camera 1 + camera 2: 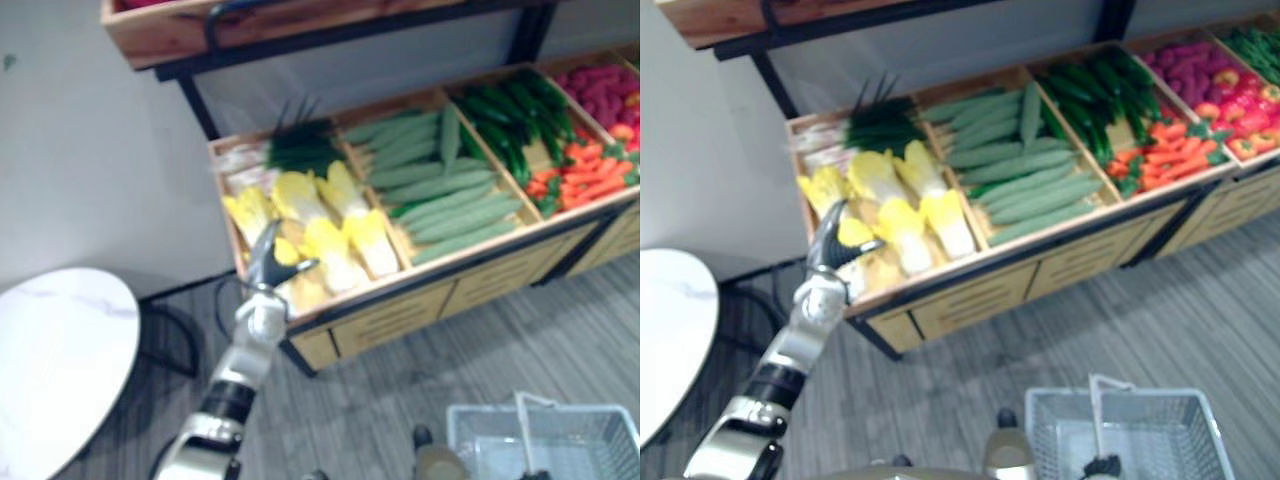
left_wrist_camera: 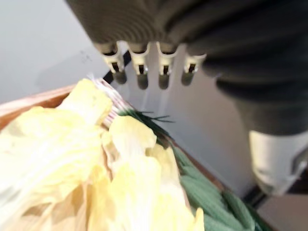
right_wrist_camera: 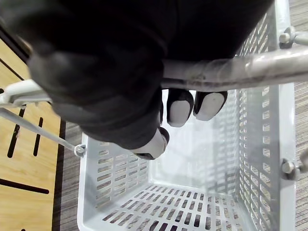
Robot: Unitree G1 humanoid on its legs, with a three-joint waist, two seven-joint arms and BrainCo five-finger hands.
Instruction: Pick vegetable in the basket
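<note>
Yellow-white cabbages (image 1: pixel 320 225) lie in the leftmost compartment of a wooden produce stand (image 1: pixel 400 300). My left hand (image 1: pixel 268 262) hovers over the front of that compartment, open. In the left wrist view its straight fingers (image 2: pixel 142 72) reach over the cabbages (image 2: pixel 72 159) without touching them. A grey plastic basket (image 1: pixel 540 408) hangs low at the right, and it holds nothing. My right hand (image 3: pixel 185 107) is shut on the basket's handle (image 3: pixel 250 70), with its fingers curled under the bar.
Beside the cabbages lie pale green cucumbers (image 1: pixel 440 190), then dark green vegetables (image 1: pixel 515 120), carrots (image 1: pixel 585 170) and red produce (image 1: pixel 605 90). Green chives (image 1: pixel 300 150) lie behind the cabbages. An upper shelf (image 1: pixel 250 25) overhangs the stand. A white round table (image 1: pixel 55 360) stands at the left.
</note>
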